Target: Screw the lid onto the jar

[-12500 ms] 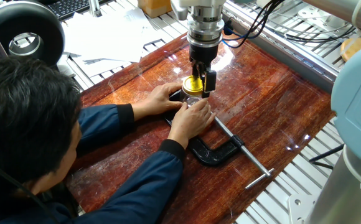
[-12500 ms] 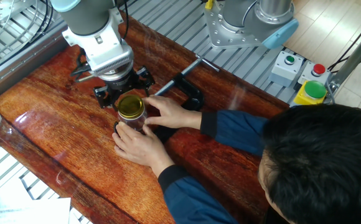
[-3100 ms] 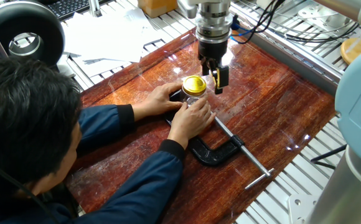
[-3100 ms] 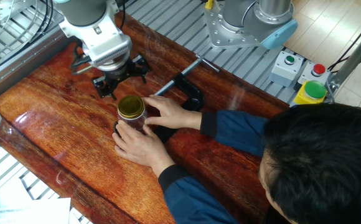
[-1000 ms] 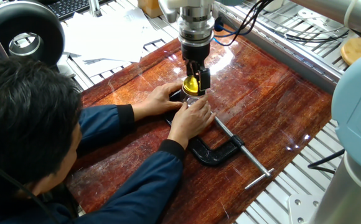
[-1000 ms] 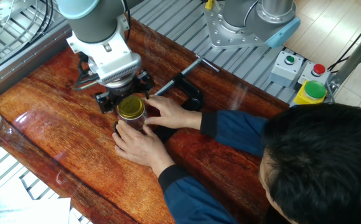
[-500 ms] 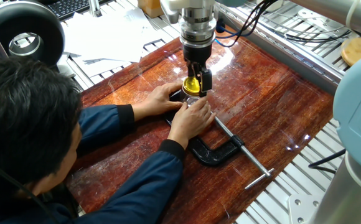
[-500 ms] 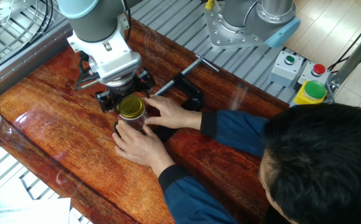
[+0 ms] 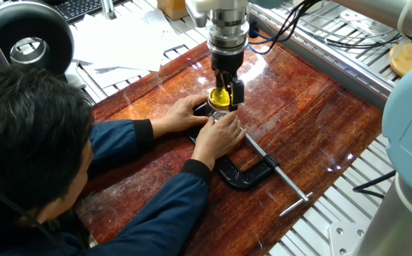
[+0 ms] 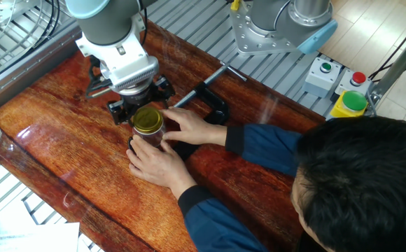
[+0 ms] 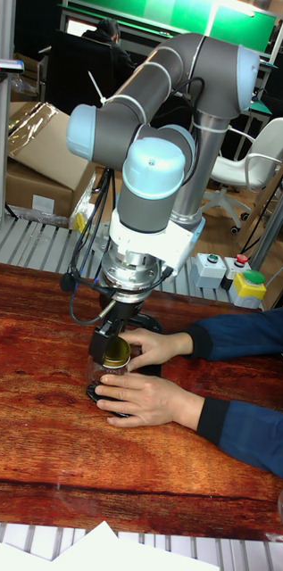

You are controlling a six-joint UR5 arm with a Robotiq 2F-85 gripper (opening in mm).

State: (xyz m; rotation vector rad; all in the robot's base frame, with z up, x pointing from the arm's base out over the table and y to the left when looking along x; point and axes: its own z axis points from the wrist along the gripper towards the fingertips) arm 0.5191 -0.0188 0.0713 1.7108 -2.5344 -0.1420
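Red wooden tabletop (image 9: pixel 312 121) sitting on aluminium frame, C-clamp (image 9: pixel 245 171) lying near. Gripper (image 9: pixel 224 96) fingers around yellow lid (image 10: pixel 147 120) on jar (image 11: pixel 105 368); person's hands (image 10: pixel 162 162) bracing jar.

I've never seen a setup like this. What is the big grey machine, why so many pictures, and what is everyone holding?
It is a robot arm ending in a two-finger gripper. Three cameras film one moment: two look down on the wooden table from opposite sides, one tall view faces the arm. A person's hands steady a small glass jar topped with a yellow lid. The gripper sits right over that lid, fingers either side; whether it actually squeezes is hard to tell. A black metal clamp lies nearby.
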